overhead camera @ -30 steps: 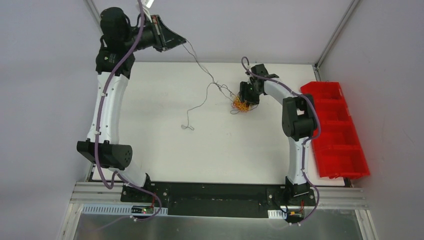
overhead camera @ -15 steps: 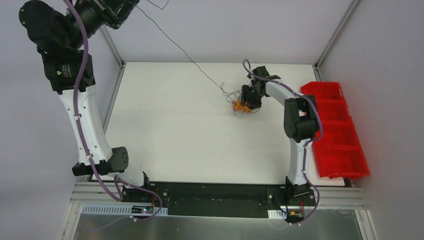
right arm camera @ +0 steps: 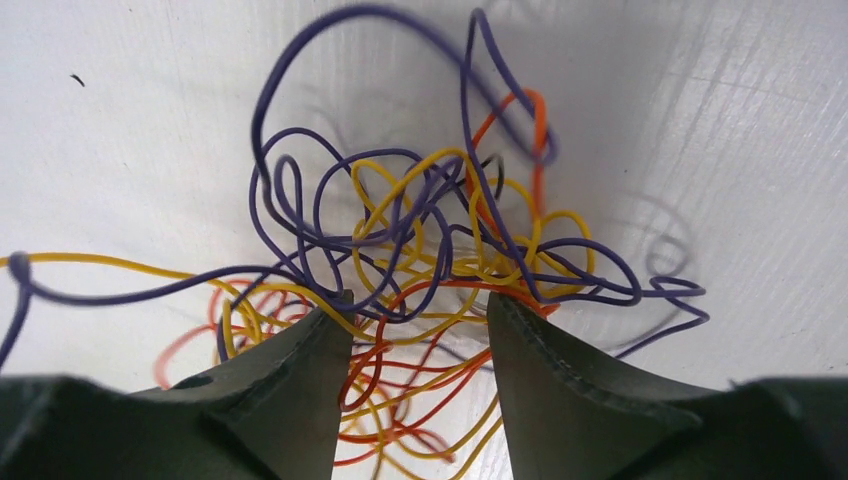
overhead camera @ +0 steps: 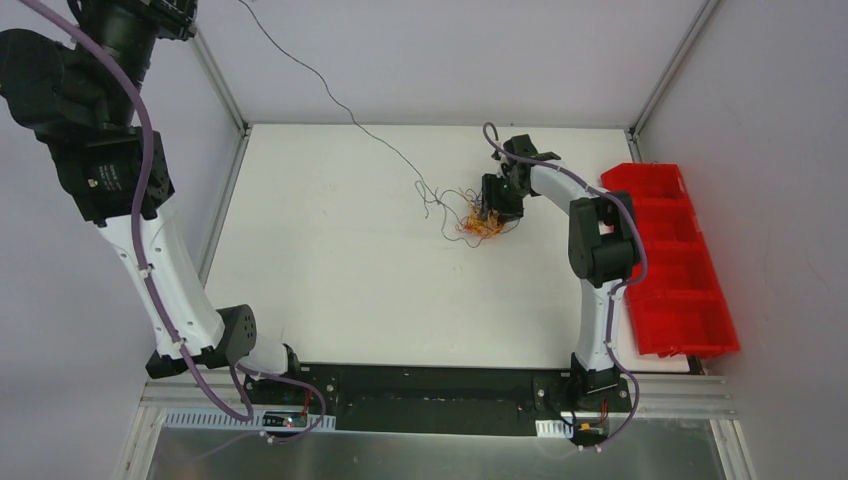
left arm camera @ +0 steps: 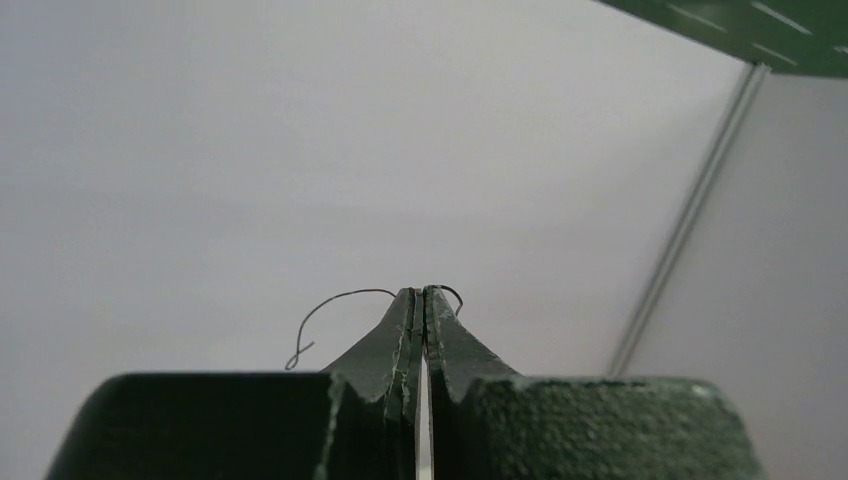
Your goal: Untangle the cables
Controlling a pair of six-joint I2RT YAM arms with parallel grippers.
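Observation:
The cables are a tangle (overhead camera: pixel 480 222) of thin purple, yellow, orange and red wires on the white table (overhead camera: pixel 330 250); the tangle fills the right wrist view (right arm camera: pixel 420 230). My right gripper (overhead camera: pixel 498 198) is open over it, fingers (right arm camera: pixel 300 370) set on either side of the red and yellow loops, gripper midpoint (right arm camera: pixel 420 315). One dark wire (overhead camera: pixel 340 100) runs from the tangle up and left, out of the top edge. My left gripper (left arm camera: pixel 422 294) is shut on that dark wire's end (left arm camera: pixel 325 305), raised high against the wall and out of the top view.
A red compartmented bin (overhead camera: pixel 672 262) stands along the table's right edge. The left arm (overhead camera: pixel 150 230) rises over the table's left side. Metal frame posts (overhead camera: pixel 220 80) stand at the back corners.
My left arm has lifted further up and left, carrying the dark wire's end out of the top view. The wire has pulled out longer from the tangle. The right gripper stays at the tangle.

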